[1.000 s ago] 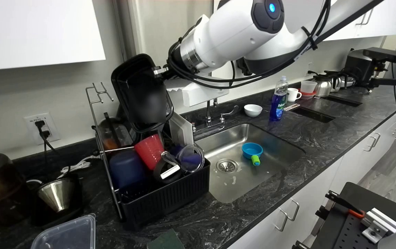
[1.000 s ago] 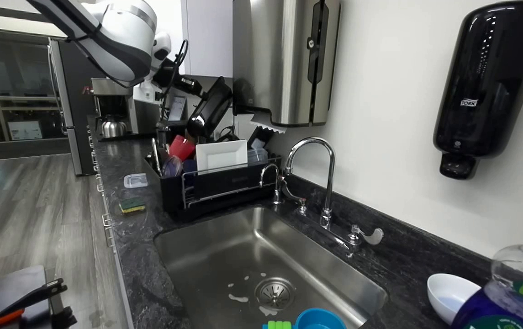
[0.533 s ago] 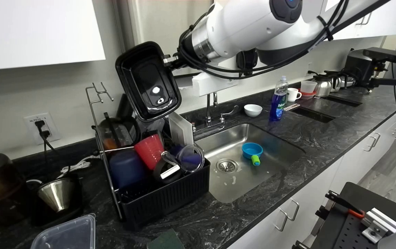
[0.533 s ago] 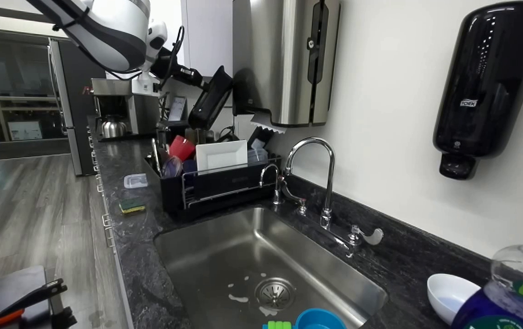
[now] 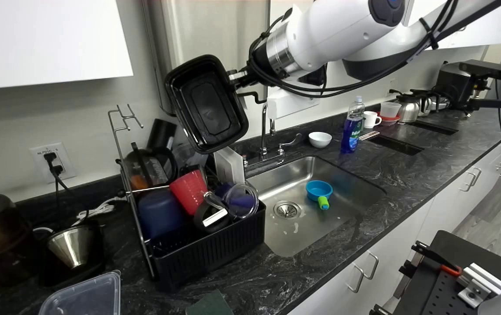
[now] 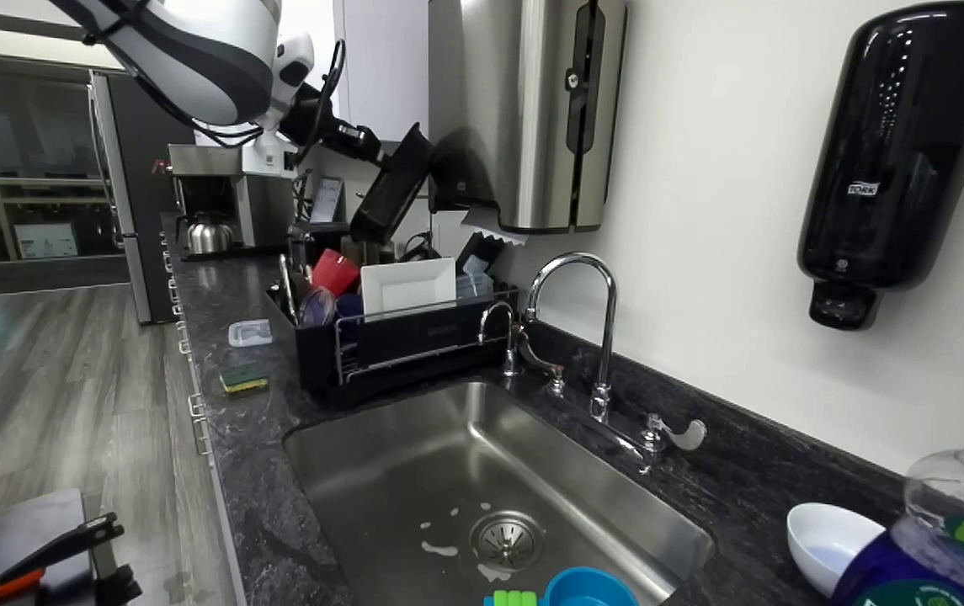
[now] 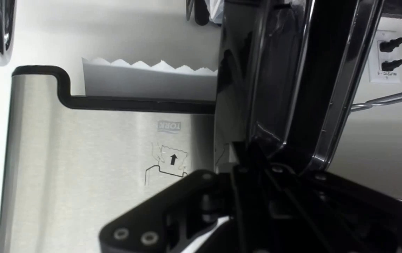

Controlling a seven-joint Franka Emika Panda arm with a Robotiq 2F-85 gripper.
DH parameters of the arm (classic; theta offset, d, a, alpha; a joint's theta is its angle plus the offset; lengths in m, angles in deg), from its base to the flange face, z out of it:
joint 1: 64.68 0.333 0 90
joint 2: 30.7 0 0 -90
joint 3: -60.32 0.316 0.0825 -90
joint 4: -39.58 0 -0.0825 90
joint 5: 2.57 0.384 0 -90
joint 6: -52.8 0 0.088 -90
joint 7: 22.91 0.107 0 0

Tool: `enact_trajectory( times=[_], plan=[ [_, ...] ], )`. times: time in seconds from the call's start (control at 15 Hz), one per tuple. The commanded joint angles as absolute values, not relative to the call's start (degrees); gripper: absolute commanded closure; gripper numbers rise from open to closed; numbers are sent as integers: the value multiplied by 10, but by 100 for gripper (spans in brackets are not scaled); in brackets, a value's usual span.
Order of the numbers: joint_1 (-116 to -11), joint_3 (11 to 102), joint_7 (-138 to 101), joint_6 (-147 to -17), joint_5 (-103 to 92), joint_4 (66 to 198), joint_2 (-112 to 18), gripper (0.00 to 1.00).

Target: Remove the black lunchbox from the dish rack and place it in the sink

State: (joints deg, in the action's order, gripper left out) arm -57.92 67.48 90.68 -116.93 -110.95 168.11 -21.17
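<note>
Along the wall (image 6: 726, 252), dark countertop (image 5: 399, 170) around sink (image 6: 397, 480).

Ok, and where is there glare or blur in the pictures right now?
Wrist view: bright streaks along the glossy black rectangular plastic lunchbox, with the black jointed hand looking soft, out of focus; in an exterior view: a column of bright dots on the shiny black wall-mounted dispenser.

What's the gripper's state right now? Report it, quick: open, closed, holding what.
Gripper: closed, holding the black lunchbox by its edge, tilted in the air.
</note>
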Motion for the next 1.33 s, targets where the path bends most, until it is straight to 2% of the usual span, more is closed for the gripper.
enact_trajectory(
  times=[0.0,1.27],
  plan=[
    [-586,657,918,-1195,-1134,1697,-188,99],
    [-605,524,894,-1249,-1134,1798,-113,99]
  ],
)
